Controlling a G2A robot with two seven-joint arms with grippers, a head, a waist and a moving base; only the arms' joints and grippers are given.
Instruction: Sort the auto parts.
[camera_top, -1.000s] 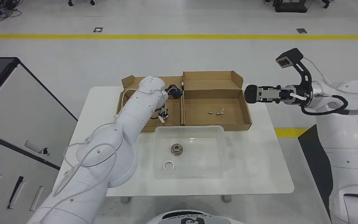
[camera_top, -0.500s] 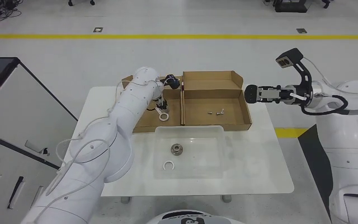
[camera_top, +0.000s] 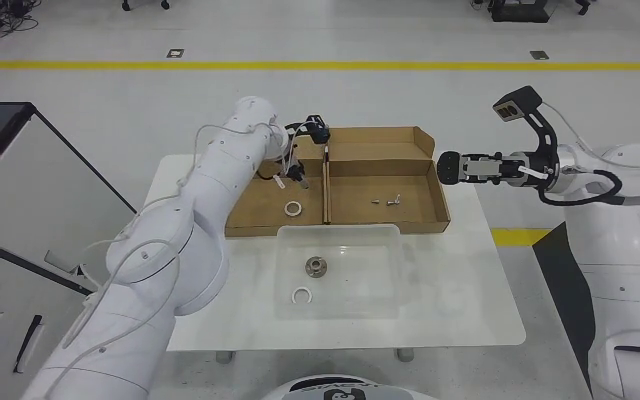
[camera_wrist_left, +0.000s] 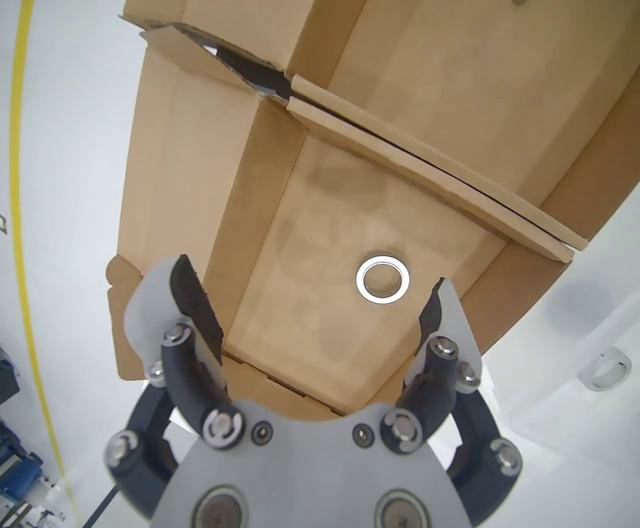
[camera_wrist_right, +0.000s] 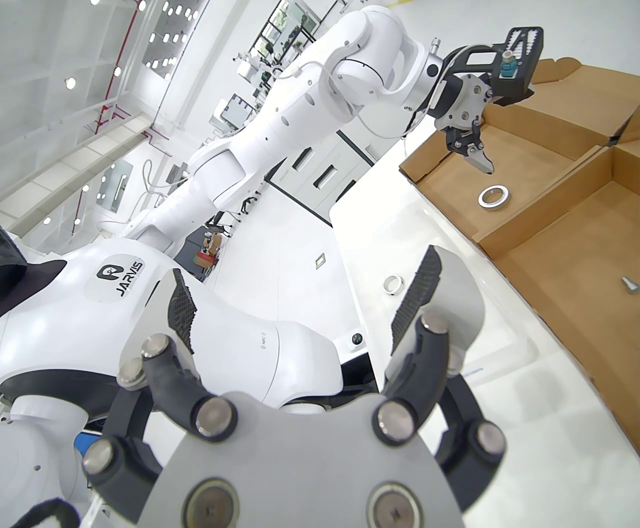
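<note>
A silver metal ring (camera_top: 293, 208) (camera_wrist_left: 382, 278) lies flat on the floor of the left cardboard box (camera_top: 250, 215). My left gripper (camera_top: 298, 180) (camera_wrist_left: 310, 280) hangs open above the box's far part, apart from the ring, with nothing between its fingers. The right cardboard box (camera_top: 420, 205) holds small bolts (camera_top: 386, 198) (camera_wrist_right: 629, 285). In front of the boxes, a clear tray (camera_top: 385, 300) contains a round metal part (camera_top: 316, 265) and a white ring (camera_top: 301, 295) (camera_wrist_right: 393, 283). My right gripper (camera_top: 445, 167) (camera_wrist_right: 302, 270) is open and empty, just beyond the right box's right side.
Both boxes stand side by side at the back of the white table (camera_top: 460, 300), their walls touching. The tray sits against their near walls. Bare table lies left and right of the tray.
My left gripper let go of the silver ring, which now lies in the left box. It then rose and drew back toward the box's far side. The right arm has not moved.
</note>
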